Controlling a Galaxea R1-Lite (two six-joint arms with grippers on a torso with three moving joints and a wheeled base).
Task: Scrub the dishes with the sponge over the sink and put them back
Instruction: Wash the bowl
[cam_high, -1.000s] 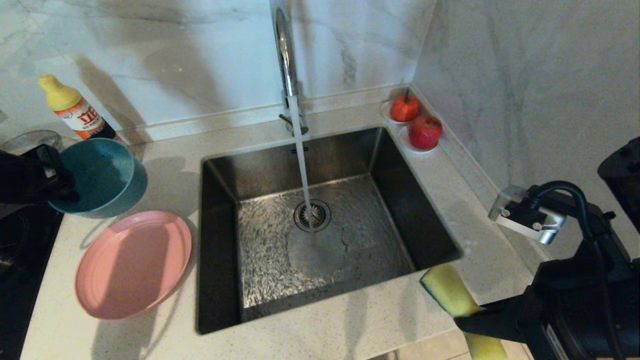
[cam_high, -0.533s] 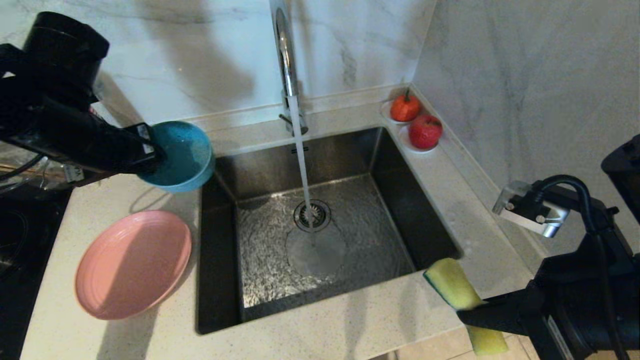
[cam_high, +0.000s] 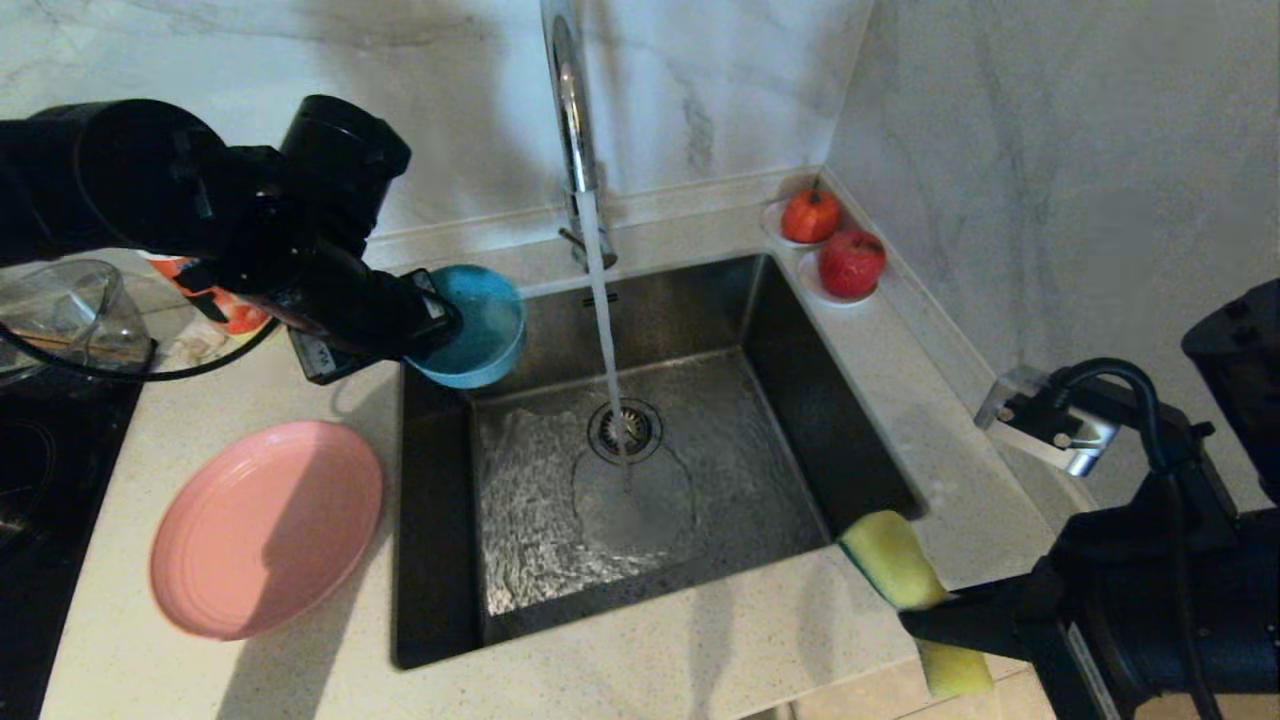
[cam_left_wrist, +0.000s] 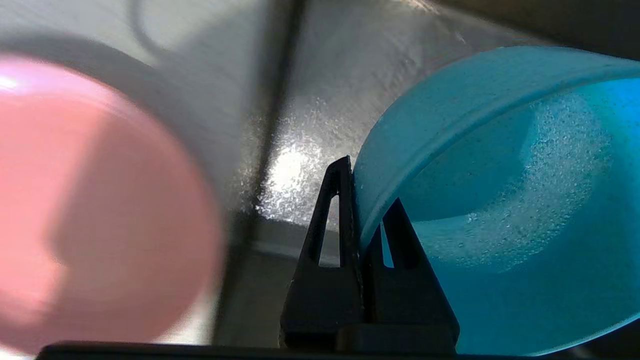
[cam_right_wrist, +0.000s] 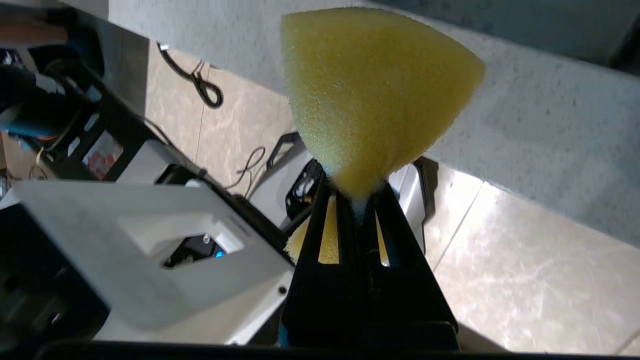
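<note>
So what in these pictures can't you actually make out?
- Detergent bottle: head view, mostly hidden behind the left arm; label unreadable.
- Pink plate: left wrist view, blurred and cut off by the frame edge.
- Sponge: head view, its middle is hidden in the right gripper.
- Teal bowl: head view, the rim held by the left gripper is covered.

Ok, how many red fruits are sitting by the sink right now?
2. Both sit on small white dishes at the counter's far right corner beside the sink: one tomato-like fruit nearer the wall, one apple-like fruit just in front of it.
</note>
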